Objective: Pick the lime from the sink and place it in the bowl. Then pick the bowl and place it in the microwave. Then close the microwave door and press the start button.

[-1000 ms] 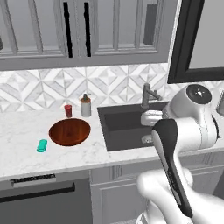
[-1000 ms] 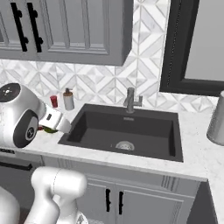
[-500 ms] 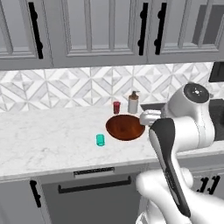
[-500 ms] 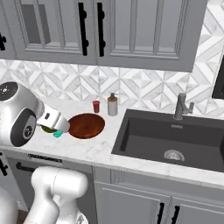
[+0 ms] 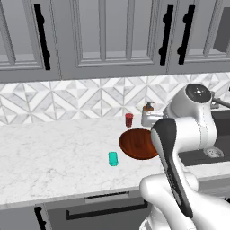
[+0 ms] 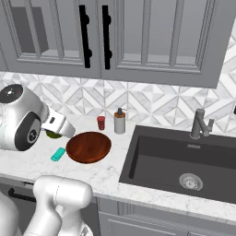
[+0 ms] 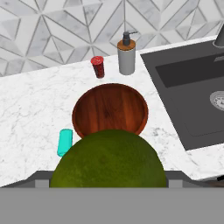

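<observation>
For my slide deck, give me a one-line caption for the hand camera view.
Lime held in the gripper above the empty wooden bowl on the marble counter, sink to the right.

Grey cabinets (image 5: 112, 36), marble counter (image 5: 54, 157)

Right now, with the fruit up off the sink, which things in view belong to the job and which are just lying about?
Job in hand:
- round yellow-green lime, held in the gripper
- wide reddish-brown wooden bowl, nothing in it
- dark charcoal sink

Just lying about:
- small red cup
- grey soap dispenser with dark pump
- small teal object lying on the counter
</observation>
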